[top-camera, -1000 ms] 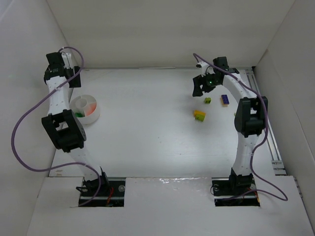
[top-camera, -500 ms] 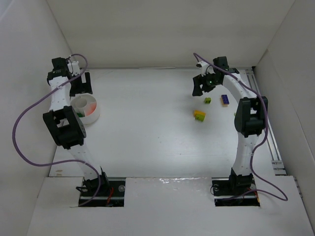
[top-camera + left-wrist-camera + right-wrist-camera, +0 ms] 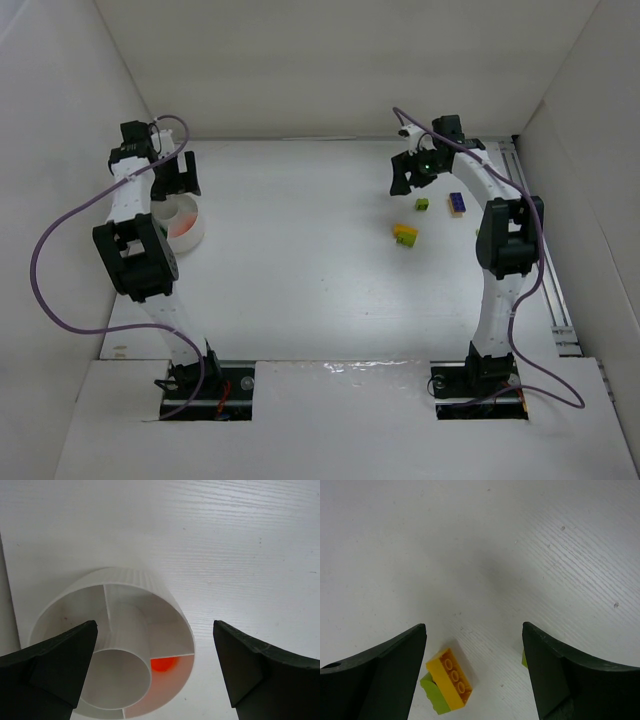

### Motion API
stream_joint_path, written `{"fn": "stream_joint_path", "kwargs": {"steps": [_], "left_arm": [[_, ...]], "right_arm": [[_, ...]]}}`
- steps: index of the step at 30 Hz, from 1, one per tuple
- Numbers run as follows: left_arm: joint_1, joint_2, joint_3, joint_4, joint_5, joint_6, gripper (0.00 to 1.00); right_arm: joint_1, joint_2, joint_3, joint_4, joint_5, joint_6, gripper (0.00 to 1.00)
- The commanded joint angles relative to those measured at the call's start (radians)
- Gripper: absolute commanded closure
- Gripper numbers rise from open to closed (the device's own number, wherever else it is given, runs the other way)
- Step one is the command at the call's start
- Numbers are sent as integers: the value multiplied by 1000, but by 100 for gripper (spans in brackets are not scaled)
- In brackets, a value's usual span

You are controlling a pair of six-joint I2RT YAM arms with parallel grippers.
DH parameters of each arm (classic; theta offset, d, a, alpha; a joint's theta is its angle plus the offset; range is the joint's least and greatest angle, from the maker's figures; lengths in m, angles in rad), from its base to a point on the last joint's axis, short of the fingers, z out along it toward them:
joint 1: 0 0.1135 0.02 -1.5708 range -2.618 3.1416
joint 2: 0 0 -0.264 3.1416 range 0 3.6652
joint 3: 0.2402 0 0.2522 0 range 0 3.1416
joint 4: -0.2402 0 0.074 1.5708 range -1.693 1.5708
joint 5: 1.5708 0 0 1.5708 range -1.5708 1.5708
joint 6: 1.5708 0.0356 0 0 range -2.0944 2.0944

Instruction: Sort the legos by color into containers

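Note:
A round white bowl (image 3: 190, 228) with inner dividers stands at the left; in the left wrist view its rim (image 3: 165, 592) shows an orange-red brick (image 3: 164, 664) in one compartment. My left gripper (image 3: 176, 176) is open and empty above the bowl's far edge, also shown in its wrist view (image 3: 155, 665). My right gripper (image 3: 408, 172) is open and empty above the table. A yellow brick (image 3: 451, 679) stuck on a lime brick (image 3: 431, 696) lies below it, also in the top view (image 3: 405, 234). A lime brick (image 3: 423, 205) and a purple-blue brick (image 3: 456, 203) lie nearby.
White walls enclose the table on the left, back and right. A rail (image 3: 545, 270) runs along the right edge. A small green piece (image 3: 477, 233) shows beside the right arm. Both arm bases (image 3: 205, 380) sit at the near edge.
My left gripper has swung from the far left wall to the right and now hangs over the bowl. The right arm and the bricks have not moved.

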Motion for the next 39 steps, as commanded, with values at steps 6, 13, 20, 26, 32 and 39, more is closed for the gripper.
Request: {"fn": "stream_joint_path", "kwargs": {"steps": [6, 13, 20, 26, 32, 39], "left_arm": [[-3, -12, 13, 31, -27, -21, 0], [-3, 20, 13, 41, -15, -12, 0], [-3, 51, 24, 52, 5, -12, 0], [-24, 62, 33, 32, 40, 42, 0], [-55, 62, 24, 23, 79, 87, 0], [-64, 37, 0, -2, 120, 140, 0]], "right_arm": [[13, -51, -7, 43, 7, 24, 18], [23, -42, 2, 43, 17, 33, 18], [23, -42, 11, 43, 17, 33, 18], [32, -42, 11, 43, 26, 33, 18], [32, -42, 11, 43, 26, 42, 18], [32, -42, 11, 43, 26, 42, 18]]}}
